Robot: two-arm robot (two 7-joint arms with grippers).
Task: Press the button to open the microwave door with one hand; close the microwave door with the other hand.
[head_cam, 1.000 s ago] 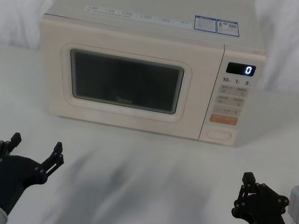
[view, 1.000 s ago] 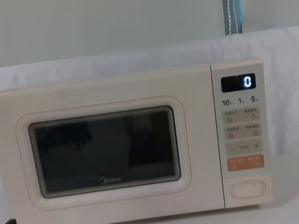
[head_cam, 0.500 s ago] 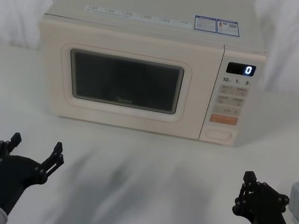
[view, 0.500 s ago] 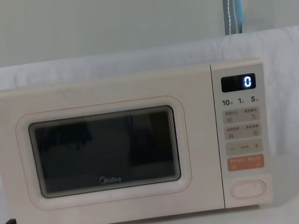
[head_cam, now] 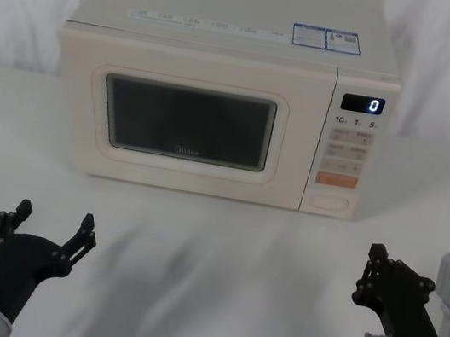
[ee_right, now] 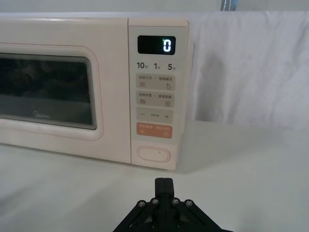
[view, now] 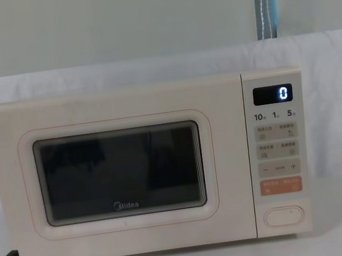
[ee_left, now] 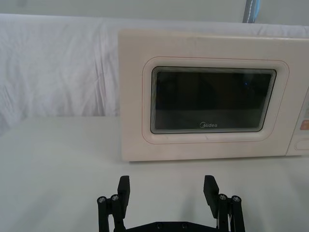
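Button (head_cam: 328, 202): the wide cream pill-shaped key is sitting at the bottom of the control panel, on the microwave's right end, just under the orange key (head_cam: 335, 179); nothing is touching it.
Door (head_cam: 188, 122): the broad cream microwave door with the dark window is lying flush with the body, latched, filling the front to the left of the panel.
Microwave (head_cam: 232, 23): the cream Midea box is standing at the far middle of the white desk (head_cam: 219, 254), its display (head_cam: 363, 104) showing "0".
Right pincer (head_cam: 375, 280): it is hanging at the near right, well apart from the microwave; in the right wrist view its fingers are pressed together into one tip (ee_right: 163, 185) that is pointing roughly at the button (ee_right: 154, 154).
Left pincer (head_cam: 49, 228): it is waiting at the near left with its fingers spread wide and empty, facing the door's left half in the left wrist view (ee_left: 167, 191).
Step in hand: by my reading the first step, pressing the button, is only being lined up; no contact yet.
Next move: the right arm would need to be reaching forward and a little left, keeping its closed tip square on the pill-shaped key and clear of the orange one, then pushing straight in.
After that: the left pincer looks placed to be meeting the door's face as it swings out and pushing it shut.
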